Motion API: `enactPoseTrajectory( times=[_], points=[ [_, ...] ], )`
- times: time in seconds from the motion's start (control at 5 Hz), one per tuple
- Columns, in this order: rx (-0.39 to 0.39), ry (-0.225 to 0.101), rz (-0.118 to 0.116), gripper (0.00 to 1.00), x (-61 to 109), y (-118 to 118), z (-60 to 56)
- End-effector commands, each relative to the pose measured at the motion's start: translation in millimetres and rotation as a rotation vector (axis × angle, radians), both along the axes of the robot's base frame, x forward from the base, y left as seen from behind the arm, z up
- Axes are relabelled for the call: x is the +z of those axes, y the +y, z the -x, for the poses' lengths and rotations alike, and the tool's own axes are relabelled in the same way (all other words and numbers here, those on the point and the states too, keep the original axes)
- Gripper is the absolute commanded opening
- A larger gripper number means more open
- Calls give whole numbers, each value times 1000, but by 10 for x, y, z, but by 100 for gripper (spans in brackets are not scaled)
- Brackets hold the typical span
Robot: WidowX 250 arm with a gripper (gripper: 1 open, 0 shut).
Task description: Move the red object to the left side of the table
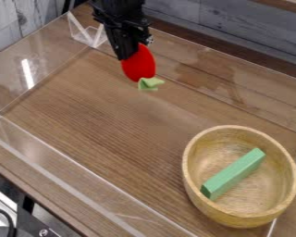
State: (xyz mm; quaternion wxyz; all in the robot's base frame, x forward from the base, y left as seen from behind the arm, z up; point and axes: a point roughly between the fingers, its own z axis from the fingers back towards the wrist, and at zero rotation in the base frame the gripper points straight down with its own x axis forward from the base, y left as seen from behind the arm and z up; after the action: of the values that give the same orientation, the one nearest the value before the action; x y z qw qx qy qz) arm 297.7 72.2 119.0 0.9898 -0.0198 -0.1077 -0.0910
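Camera view: the gripper (129, 48) points down with its fingers closed on the top of the red object (140, 65). The object hangs above the far part of the table (101, 130), pale green tip lowest. Well apart, at near right, the wooden bowl (237, 220) holds a green block (233, 173).

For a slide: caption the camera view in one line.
Gripper holds a red strawberry toy above the table; a green block lies in the wooden bowl.
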Motion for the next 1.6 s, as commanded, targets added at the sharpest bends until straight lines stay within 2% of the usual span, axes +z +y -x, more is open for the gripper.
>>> enactPoseTrajectory(
  times=[0.0,0.4,0.6,1.0,1.4],
  points=[
    [53,-52,-34,0,140,304,-63],
    [154,-42,-74,0,40,989,-11],
    [185,-30,-90,0,-96,1188,-90],
    [209,-2,-118,0,-378,1454,-199],
    [231,18,-133,0,-569,1419,-244]
  ],
)
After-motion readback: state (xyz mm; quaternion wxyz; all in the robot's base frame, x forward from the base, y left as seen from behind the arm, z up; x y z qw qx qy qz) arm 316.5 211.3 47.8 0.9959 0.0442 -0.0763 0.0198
